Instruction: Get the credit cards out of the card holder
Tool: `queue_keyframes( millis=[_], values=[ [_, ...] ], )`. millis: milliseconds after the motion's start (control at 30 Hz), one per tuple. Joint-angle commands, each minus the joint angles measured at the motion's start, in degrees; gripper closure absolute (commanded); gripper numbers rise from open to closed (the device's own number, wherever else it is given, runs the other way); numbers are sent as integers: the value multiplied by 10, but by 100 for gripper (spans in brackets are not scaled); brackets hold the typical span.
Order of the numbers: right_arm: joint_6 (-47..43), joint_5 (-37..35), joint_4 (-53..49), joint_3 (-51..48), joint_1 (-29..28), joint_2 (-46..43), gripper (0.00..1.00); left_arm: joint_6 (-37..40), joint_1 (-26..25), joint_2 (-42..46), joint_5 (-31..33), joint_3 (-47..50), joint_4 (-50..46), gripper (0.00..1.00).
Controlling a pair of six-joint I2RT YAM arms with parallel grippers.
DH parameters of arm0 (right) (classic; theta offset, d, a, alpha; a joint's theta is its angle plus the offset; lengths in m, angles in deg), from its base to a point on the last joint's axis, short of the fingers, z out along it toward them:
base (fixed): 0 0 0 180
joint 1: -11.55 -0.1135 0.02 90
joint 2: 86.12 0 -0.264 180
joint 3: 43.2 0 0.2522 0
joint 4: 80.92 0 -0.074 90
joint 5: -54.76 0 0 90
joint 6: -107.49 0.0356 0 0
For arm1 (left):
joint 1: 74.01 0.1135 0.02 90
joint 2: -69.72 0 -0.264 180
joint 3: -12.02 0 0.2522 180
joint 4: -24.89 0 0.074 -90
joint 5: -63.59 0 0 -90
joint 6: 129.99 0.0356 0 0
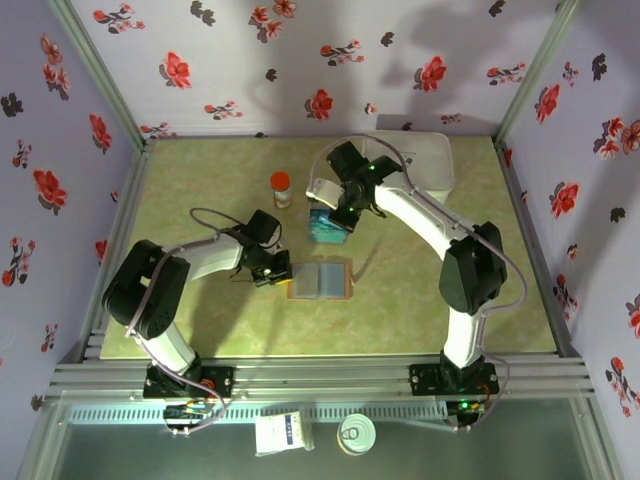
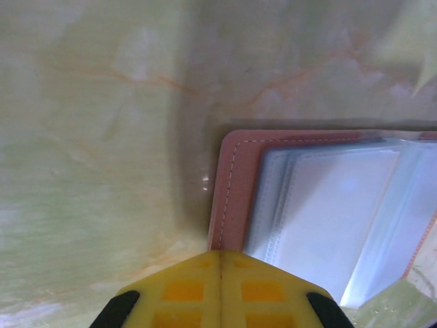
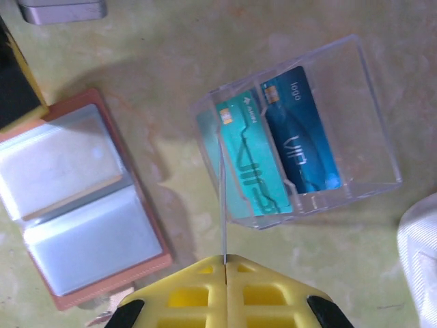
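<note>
Left gripper: my left gripper (image 2: 220,265) is clenched with nothing between its fingers. Its tip sits at the brown left border of the card holder (image 2: 235,191). I cannot tell whether it presses down or only hovers.
Right gripper: my right gripper (image 3: 225,266) is clenched on what looks like an edge-on card (image 3: 222,205). The card shows as a thin sliver running from between my fingertips out over the clear tray (image 3: 379,109).
Card holder: it lies open and flat near the middle of the worktop (image 1: 200,200), a little toward the near edge, with its sleeves facing up.
Cards out so far: the credit cards (image 3: 300,137) I can see are in the tray. A teal card (image 3: 249,157) and a blue card (image 3: 304,116) lie side by side in its compartments. Another teal edge shows beside the teal one. The tray sits just beyond the holder, toward the far edge.
Done, as I judge it: most of the emptying. In the right wrist view the sleeves look pale and bare.
Left to do: set the held card down into the tray and let go.
Unsure: a tan strip (image 3: 75,199) runs along the holder's fold. I cannot tell whether it is a last card or lining, so that sleeve needs checking.
</note>
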Motion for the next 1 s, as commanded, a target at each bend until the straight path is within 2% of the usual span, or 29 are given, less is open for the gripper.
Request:
queue_keyframes(
  millis=[0, 467, 700, 867, 967],
  values=[
    [-63, 21, -44, 48, 14, 36, 100, 20, 6, -10, 16, 6, -23, 97],
    [-134, 56, -156, 309, 47, 220, 100, 29, 24, 18, 15, 0, -55, 95],
    [-140, 46, -152, 333, 47, 261, 99, 28, 32, 42, 15, -2, -68, 90],
    [-135, 32, -143, 334, 47, 266, 81, 28, 41, 46, 15, 0, -69, 90],
    [-128, 28, -138, 333, 49, 258, 78, 28, 41, 43, 11, -2, -67, 89]
  ],
)
